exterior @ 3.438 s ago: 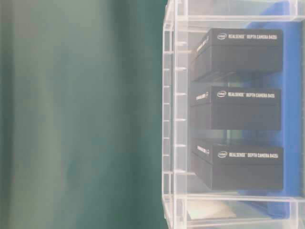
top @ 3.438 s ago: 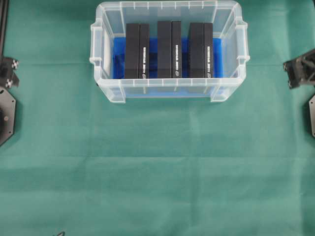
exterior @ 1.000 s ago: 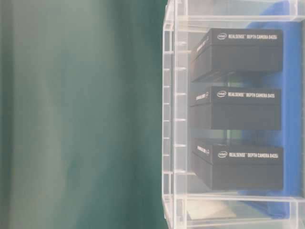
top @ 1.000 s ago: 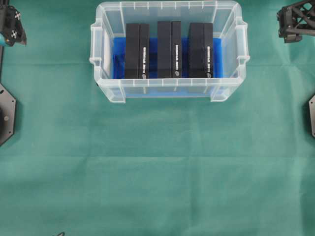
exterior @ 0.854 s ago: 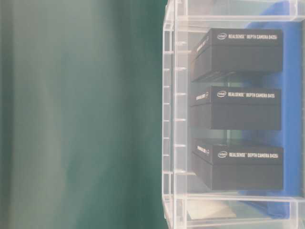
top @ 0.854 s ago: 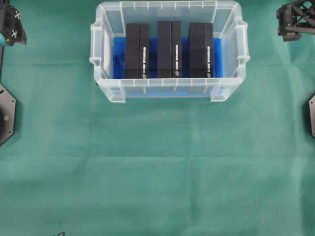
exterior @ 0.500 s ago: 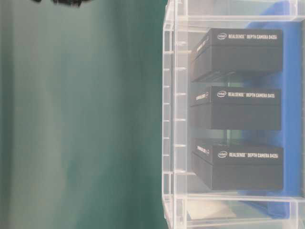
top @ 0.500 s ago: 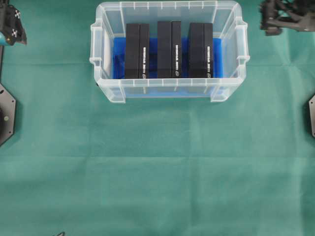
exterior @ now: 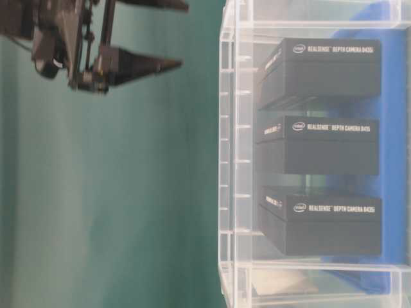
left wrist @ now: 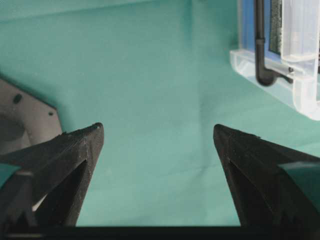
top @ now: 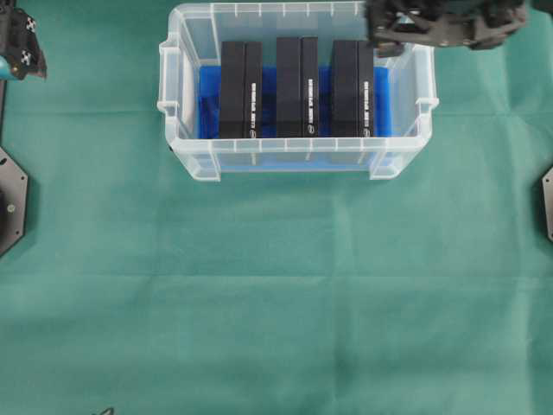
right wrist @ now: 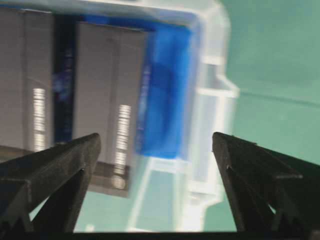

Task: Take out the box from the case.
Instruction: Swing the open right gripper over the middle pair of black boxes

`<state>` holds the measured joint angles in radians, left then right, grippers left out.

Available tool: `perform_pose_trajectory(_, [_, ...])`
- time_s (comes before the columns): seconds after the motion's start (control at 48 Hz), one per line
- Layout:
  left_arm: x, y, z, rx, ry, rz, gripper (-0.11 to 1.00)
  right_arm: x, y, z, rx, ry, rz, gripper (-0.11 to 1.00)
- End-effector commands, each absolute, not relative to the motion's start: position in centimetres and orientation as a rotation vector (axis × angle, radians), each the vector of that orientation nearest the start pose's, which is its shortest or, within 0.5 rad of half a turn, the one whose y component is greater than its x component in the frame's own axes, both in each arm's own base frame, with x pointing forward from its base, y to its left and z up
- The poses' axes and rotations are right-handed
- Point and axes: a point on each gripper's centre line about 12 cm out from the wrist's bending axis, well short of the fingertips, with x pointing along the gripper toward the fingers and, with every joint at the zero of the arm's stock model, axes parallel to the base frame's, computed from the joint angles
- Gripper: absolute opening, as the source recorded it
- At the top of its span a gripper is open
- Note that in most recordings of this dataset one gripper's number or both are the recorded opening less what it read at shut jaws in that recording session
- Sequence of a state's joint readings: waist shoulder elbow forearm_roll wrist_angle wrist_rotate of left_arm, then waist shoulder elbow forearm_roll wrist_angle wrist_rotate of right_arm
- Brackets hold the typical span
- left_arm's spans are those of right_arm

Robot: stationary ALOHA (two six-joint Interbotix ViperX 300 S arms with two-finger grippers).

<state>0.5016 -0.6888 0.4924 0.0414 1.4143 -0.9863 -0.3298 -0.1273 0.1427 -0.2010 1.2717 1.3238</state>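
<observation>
— Right, what's on your screens?

— I've got the clear translucent plastic case [top: 186,160] sitting on the green-clothed counter [top: 276,285], blue cloth [top: 207,95] lining its bottom. Three black rectangular boxes [top: 240,89] stand side by side inside, all on that cloth.

— And the right gripper [top: 389,33]?

— I see it above the case's far right corner, jaws spread wide, nothing between them. Through my wrist view the right-hand black box [right wrist: 107,100] sits below the fingers, blurred.

— Left side?

— My left gripper [left wrist: 157,137] hangs over bare green cloth, well apart from the case, jaws wide and empty.
</observation>
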Motion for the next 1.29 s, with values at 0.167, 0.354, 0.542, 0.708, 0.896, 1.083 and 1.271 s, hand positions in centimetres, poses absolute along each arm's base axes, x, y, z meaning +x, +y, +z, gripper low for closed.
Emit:
perform_pose_trajectory(0.167, [16.5,9.8,34.9,-1.114,0.872,1.048,0.96,36.3,-12.9,32.3,1.145,0.823,-1.140,0.96])
perform_pose_trajectory(0.354, [16.5,9.8,34.9,-1.112,0.875,1.047,0.96,39.0,-12.5,31.9,1.164,0.803,-1.113,0.96])
perform_pose_trajectory(0.542, [16.5,9.8,34.9,-1.112,0.873,1.047,0.96,41.0,-12.3,31.7,1.180,0.778,-1.088,0.96])
perform_pose_trajectory(0.708, [16.5,9.8,34.9,-1.111,0.874,1.046,0.96,42.2,-12.2,31.5,1.194,0.768,-1.073,0.96])
perform_pose_trajectory(0.896, [16.4,9.8,34.8,-1.105,0.879,1.042,0.96,43.3,-12.1,31.2,1.207,0.772,-1.059,0.96])
perform_pose_trajectory(1.083, [16.4,9.7,34.9,-1.106,0.875,1.042,0.96,43.7,-12.0,30.9,1.212,0.782,-1.057,0.96])
perform_pose_trajectory(1.271, [16.3,9.7,34.9,-1.105,0.874,1.041,0.96,43.8,-12.0,30.7,1.213,0.788,-1.059,0.96])
